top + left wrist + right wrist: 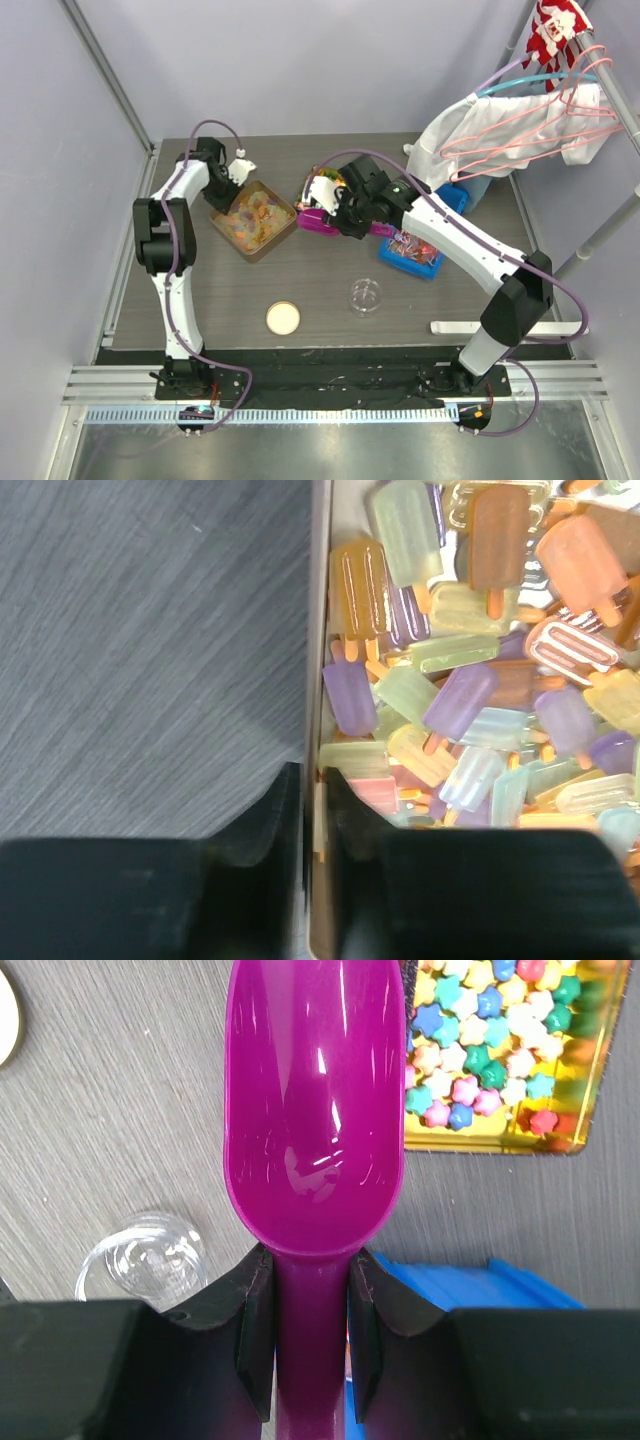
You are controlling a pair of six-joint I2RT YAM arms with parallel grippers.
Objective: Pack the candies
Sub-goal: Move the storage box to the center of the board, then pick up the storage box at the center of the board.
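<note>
Grey wood-grain tabletop (320, 280) carries everything we see, boxed in by pale walls. The candies (470, 695) are small popsicle-shaped pieces in orange, yellow, pale green, lilac and whitish tones, heaped loosely in a brown tray (318, 630) at the far left of the tabletop.

The left fingers (275, 820) straddle that tray's wall at one edge. One finger is outside over bare tabletop and the other inside above the heap, and the two are easing apart around the thin wall between them. The nearest candies lie just beside the inner finger, and the rest spread away from it across the tray.

To the right of the tray, the right fingers (255, 1320) pinch the neck of a glossy magenta scoop (315, 1110) from both sides. In the overhead view its bowl points toward the brown tray and ends just beside the tray's right corner. In the right wrist view we see no brown tray under it, so the candies sit beyond the scoop's tip, apart from these fingers.

Beside the bowl on the far side lies a gold tray (590, 1070) of star-shaped pieces (480, 1050) in blue, green, pink and cream. A blue box (470, 1285) is close under the right wrist, and a clear round dish (145, 1260) stands nearer the arm bases. A cream disc (283, 318) lies left of the dish. White cloth on hangers (500, 130) hangs at the far right corner.
</note>
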